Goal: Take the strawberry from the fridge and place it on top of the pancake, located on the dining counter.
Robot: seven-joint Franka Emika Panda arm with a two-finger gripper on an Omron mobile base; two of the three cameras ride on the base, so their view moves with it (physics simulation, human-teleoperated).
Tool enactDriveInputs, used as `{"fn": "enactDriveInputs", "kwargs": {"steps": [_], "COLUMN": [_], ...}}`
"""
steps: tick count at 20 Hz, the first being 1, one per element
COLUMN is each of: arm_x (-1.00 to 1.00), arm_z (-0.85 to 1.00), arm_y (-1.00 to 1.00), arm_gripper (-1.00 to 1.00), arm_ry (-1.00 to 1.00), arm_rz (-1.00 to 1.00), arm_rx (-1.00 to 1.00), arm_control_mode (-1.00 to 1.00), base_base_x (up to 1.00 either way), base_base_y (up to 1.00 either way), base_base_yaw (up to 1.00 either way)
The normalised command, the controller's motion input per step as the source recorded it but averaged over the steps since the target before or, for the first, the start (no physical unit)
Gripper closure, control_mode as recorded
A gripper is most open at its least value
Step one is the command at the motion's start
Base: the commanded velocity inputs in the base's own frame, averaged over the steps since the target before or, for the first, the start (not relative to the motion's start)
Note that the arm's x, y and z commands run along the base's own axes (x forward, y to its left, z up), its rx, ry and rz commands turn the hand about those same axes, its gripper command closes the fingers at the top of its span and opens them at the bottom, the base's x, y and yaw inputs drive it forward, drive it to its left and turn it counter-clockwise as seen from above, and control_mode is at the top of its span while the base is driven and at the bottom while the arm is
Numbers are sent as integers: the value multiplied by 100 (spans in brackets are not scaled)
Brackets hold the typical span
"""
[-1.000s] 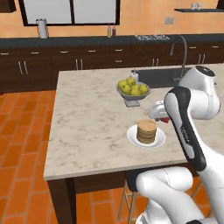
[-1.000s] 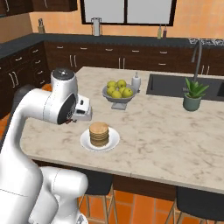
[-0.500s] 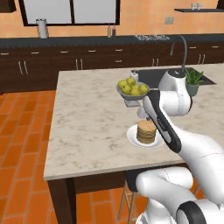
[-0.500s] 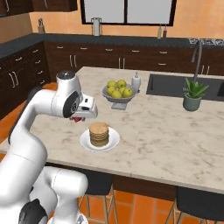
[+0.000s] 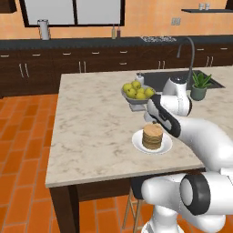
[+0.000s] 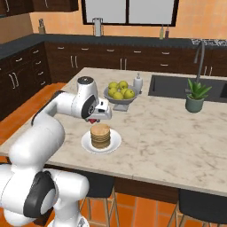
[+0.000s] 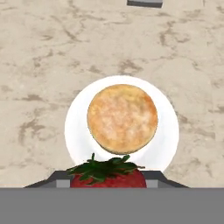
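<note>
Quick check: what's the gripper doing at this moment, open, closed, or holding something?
Gripper: closed on the small red strawberry with green leaves, above the stack of tan round pancakes.

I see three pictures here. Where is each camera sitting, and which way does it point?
Left base view: behind the arm's left, facing forward and down at the dining counter; white arm at lower right.
Right base view: behind its right, same counter; arm at lower left.
Hand view: on the hand, looking straight down at the pancake, with the strawberry at the bottom between the fingers.
All three share the pancake and its white plate.
</note>
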Motion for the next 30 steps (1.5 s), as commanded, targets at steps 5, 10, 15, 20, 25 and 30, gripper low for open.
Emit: {"fn": "enactDriveInputs", "kwargs": {"steps": [5, 10, 15, 20, 25, 30], "arm_x": [47, 13, 2, 6, 13, 8], "arm_z": [-23, -35, -28, -25, -7, -12], "arm_y": [-1, -5, -12, -2, 0, 0], "arm_gripper": [100, 100, 100, 100, 100, 100], "arm_ry": [0, 4, 3, 2, 0, 0], "arm_rz": [0, 0, 0, 0, 0, 0], "arm_rx": [0, 0, 0, 0, 0, 0], "arm_control_mode": [-100, -100, -100, -100, -100, -100], "base_base_x": [0, 0, 0, 0, 0, 0], "base_base_y": [0, 0, 0, 0, 0, 0], "base_base_yaw": [0, 0, 0, 0, 0, 0]}}
